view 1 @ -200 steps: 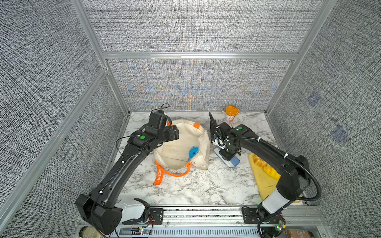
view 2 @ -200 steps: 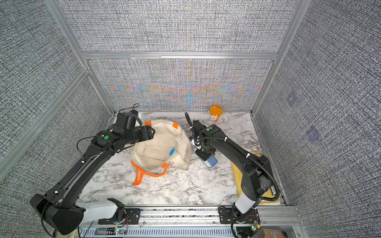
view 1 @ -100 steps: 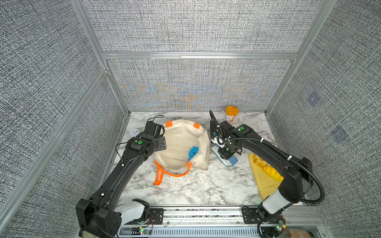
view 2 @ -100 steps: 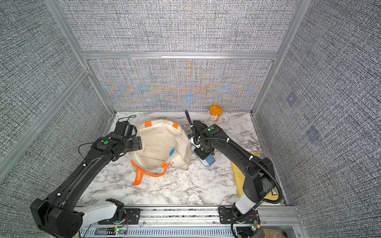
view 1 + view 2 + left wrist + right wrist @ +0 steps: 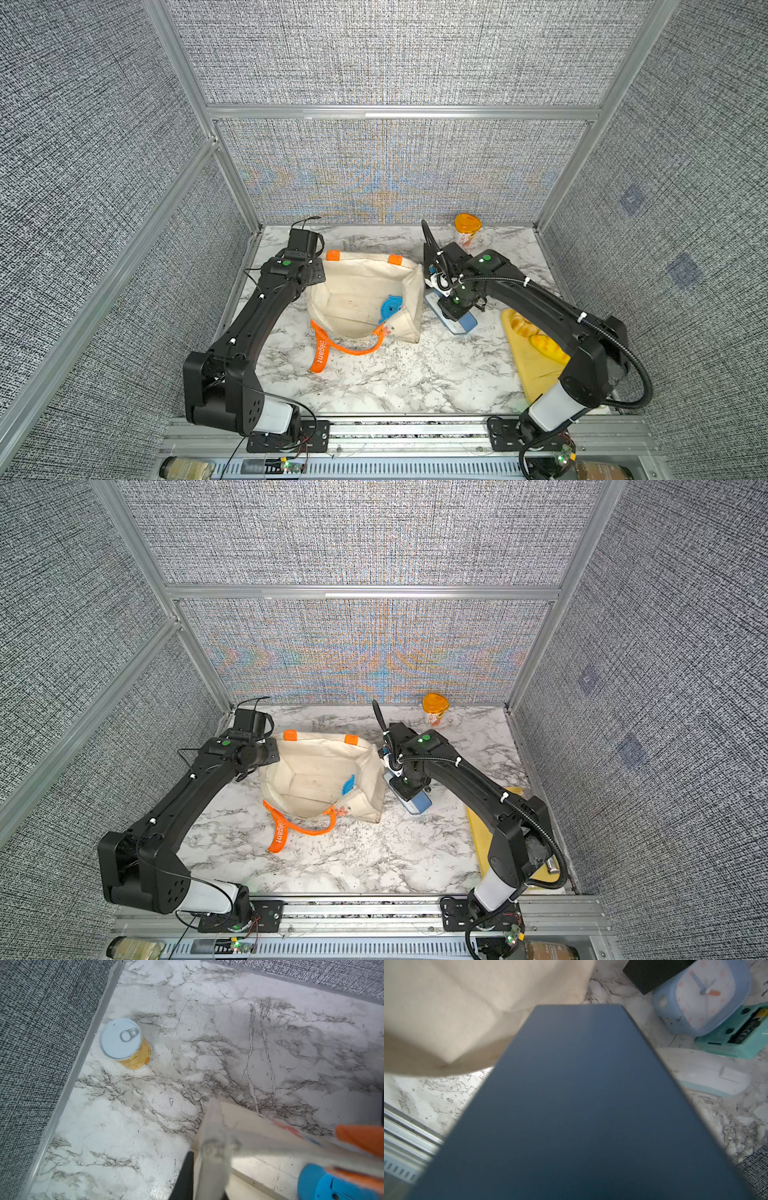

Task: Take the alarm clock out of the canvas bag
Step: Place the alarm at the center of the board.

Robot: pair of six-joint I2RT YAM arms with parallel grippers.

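Canvas bag [image 5: 357,291] lies open on tabletop [image 5: 399,374], mouth up. Bright blue alarm clock [image 5: 391,308] inside, near bag's right wall. Left tool [image 5: 200,1157] pinched together on bag's left rim. Right tool [image 5: 455,309] outside bag, down on dark blue box [image 5: 571,1105]; jaws hidden, cannot tell if clamped. 2nd, pale blue clock [image 5: 702,997] on tabletop beside box.

An orange-lidded cup [image 5: 468,232] stands at the back, a yellow board [image 5: 535,369] and blue box [image 5: 464,323] nearer.
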